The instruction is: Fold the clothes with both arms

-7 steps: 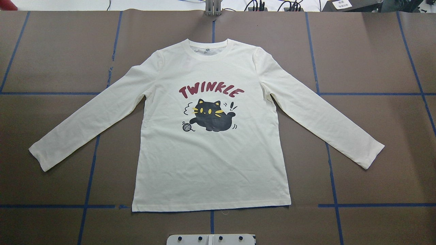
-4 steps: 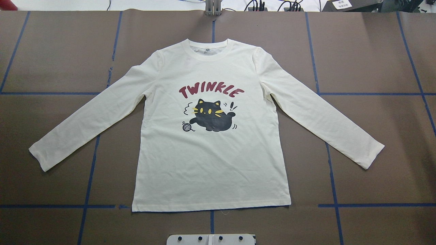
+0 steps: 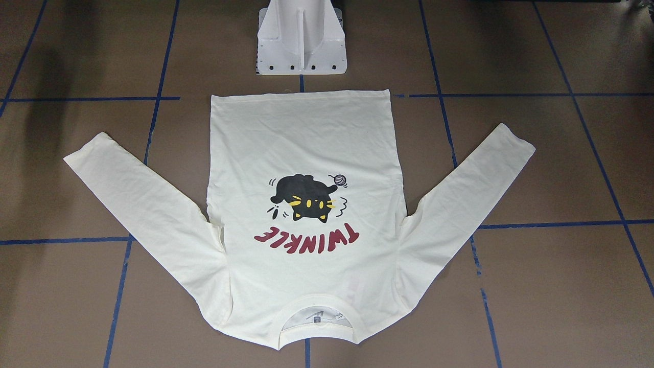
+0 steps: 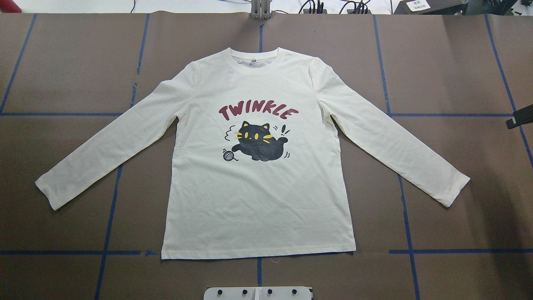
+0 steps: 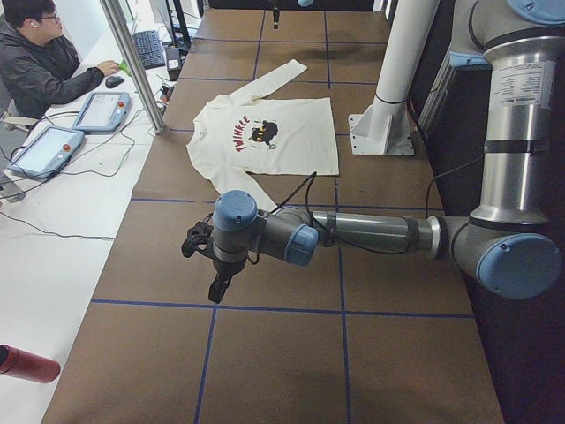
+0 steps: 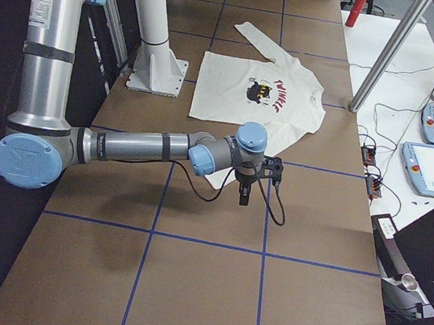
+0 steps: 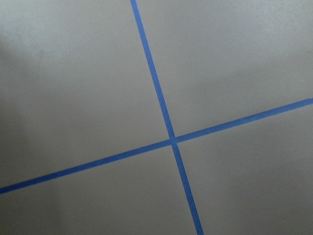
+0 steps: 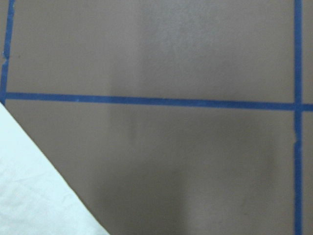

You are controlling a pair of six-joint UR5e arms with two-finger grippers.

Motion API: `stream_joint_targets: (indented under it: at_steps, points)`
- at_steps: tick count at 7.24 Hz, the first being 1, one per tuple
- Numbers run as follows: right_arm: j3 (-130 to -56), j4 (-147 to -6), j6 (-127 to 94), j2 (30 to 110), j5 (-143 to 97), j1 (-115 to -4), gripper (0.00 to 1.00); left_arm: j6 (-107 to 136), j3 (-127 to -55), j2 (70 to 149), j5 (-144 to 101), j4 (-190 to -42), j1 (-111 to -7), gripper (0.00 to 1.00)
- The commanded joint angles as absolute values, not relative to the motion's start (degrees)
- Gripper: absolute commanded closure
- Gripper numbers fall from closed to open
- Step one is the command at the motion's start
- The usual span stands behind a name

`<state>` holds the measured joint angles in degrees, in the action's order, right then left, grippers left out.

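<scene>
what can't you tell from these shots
1. Left pincer: open or shut unclear; only the left side view shows it, and it is small there.
2. Right pincer: same from the right side view; the overhead edge cuts it off.
3. Shirt back: lies against the table.
4. Neck label text: too small.

**Setting:** robotics laboratory, a two-arm test cell.

**Evidence:**
- Large worktop under a brown covering, marked into squares by blue tape lines.
- White pedestal standing on the worktop at the robot's side.
- Two grey jointed industrial arms with light blue joint caps, left arm and right arm, each stretched out low over the surface.
- Aluminium frame post at the worktop's far side.
- White side desk carrying teach pendants and a keyboard.
- Bundled cables beyond the edge.
- A person seated at that desk.
</scene>
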<state>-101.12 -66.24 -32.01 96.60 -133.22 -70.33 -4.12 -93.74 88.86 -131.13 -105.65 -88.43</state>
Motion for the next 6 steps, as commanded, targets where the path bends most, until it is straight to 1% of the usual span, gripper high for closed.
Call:
stream_joint_targets:
  at_steps: [1,2,4,6]
  points:
    - [-101.4,-50.2,-45.8,102.1,-131.5,-60.9,0.0,-4.0,-93.5,88.9,-131.2,-106.5,-88.4,0.0]
    - [-101.4,-50.3,-45.9,102.1,-127.8,-58.0,0.0,-4.0,-93.4,88.8,-131.1,-106.5,-88.4,0.0]
    - [-101.6,-49.8,-56.9,101.9,-120.2,-51.3,0.0,-4.0,-93.5,88.5,-131.6,-106.5,-88.4,0.0]
    - [-101.7,-49.7,-59.2,102.0,-118.3,-46.8,0.0,-4.1,-93.3,88.5,-133.8,-106.5,-88.4,0.0]
